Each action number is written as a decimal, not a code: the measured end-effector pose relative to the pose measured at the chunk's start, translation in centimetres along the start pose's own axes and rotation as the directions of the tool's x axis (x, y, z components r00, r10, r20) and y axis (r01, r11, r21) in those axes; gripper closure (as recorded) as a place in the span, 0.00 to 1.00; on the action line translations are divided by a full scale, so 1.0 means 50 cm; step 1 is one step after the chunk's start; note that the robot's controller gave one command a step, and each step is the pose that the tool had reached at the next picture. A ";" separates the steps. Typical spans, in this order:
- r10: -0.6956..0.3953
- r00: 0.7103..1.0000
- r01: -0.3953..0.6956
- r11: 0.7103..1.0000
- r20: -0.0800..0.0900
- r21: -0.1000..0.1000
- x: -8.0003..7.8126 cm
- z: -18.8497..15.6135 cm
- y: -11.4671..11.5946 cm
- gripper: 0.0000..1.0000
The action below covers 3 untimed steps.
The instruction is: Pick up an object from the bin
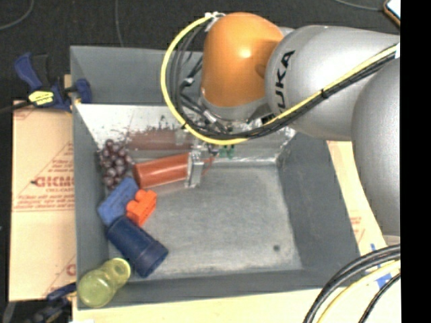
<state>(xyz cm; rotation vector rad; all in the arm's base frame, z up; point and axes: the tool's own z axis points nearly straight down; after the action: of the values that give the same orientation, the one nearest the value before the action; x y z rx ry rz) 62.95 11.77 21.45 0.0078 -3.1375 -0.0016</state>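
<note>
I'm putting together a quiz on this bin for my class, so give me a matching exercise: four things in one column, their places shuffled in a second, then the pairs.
Things:
1. purple grape bunch
2. orange brick
3. dark blue cylinder
4. yellow-green bottle-like object

Places:
A. the bin's lower left corner
B. left of the red-orange cylinder
C. just right of the light blue block
D. just below the light blue block

Pairs: 1-B, 2-C, 3-D, 4-A
</note>
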 end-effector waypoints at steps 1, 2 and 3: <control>0.004 1.000 -0.004 1.000 0.008 -0.001 -0.004 -0.009 -0.001 0.00; -0.077 0.997 0.077 0.997 0.007 0.001 -0.052 0.293 -0.010 0.00; -0.084 0.996 0.084 0.996 0.026 -0.001 -0.044 0.147 -0.001 0.00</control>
<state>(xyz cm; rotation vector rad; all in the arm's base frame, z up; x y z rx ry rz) 65.12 11.76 14.09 0.1409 -3.1602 -0.0056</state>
